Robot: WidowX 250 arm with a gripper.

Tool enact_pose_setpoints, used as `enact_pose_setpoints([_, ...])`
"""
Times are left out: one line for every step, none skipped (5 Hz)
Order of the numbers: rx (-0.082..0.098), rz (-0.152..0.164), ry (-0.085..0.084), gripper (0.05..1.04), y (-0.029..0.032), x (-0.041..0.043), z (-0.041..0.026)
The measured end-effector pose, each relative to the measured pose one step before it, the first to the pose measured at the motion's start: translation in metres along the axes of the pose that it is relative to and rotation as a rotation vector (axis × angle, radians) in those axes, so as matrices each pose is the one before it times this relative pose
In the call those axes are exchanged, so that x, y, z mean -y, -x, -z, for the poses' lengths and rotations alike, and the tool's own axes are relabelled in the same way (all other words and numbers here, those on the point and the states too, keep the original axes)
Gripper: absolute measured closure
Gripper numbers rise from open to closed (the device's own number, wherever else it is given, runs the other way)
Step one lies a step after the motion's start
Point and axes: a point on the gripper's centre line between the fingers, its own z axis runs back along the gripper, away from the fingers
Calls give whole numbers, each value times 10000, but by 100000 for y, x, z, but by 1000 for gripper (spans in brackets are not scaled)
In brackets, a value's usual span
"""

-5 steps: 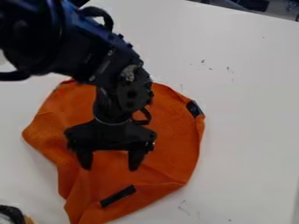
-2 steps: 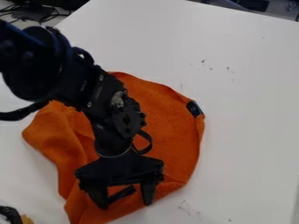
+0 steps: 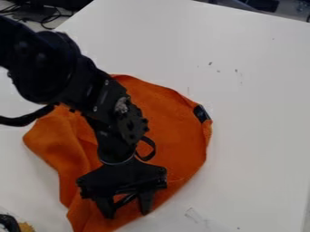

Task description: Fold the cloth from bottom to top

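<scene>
Orange cloth (image 3: pixel 176 136) lies spread unevenly on the tabletop (image 3: pixel 260 136), left of centre and reaching the bottom edge of the camera view. It has a rounded upper right side, a blunt corner sticking out at the left, and soft folds running down its left part toward a narrower lower end. A small dark label (image 3: pixel 201 113) sits on its right edge, and a dark strip (image 3: pixel 125 199) shows lower down, between the fingers of the end effector (image 3: pixel 126 214).

The black arm (image 3: pixel 54 68) comes in from the upper left and slants down across the cloth, hiding part of it. The end effector points downward over the cloth's lower part, open, its two fingers apart with orange fabric visible between them. Whether the fingertips touch the cloth, I cannot tell. A black cable (image 3: pixel 21 120) curves out beside the arm at the left.

White and smooth, the tabletop carries a few small dark specks and a faint scuff (image 3: pixel 196 216) near the bottom. At the lower left corner is a partly visible black and yellowish object (image 3: pixel 25 226). Dark cables (image 3: pixel 27 16) lie beyond the tabletop at the upper left.
</scene>
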Motion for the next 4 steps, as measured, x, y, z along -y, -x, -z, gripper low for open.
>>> enact_pose_setpoints([89,-12,-120,555,-97,-157,-52])
enact_pose_setpoints([348,-25,-553,704,25,43,-1002])
enact_pose_setpoints([837,183,-351,899,-1165,629,-2638])
enact_pose_setpoints([445,843,-462,998,-2704,892,-2610])
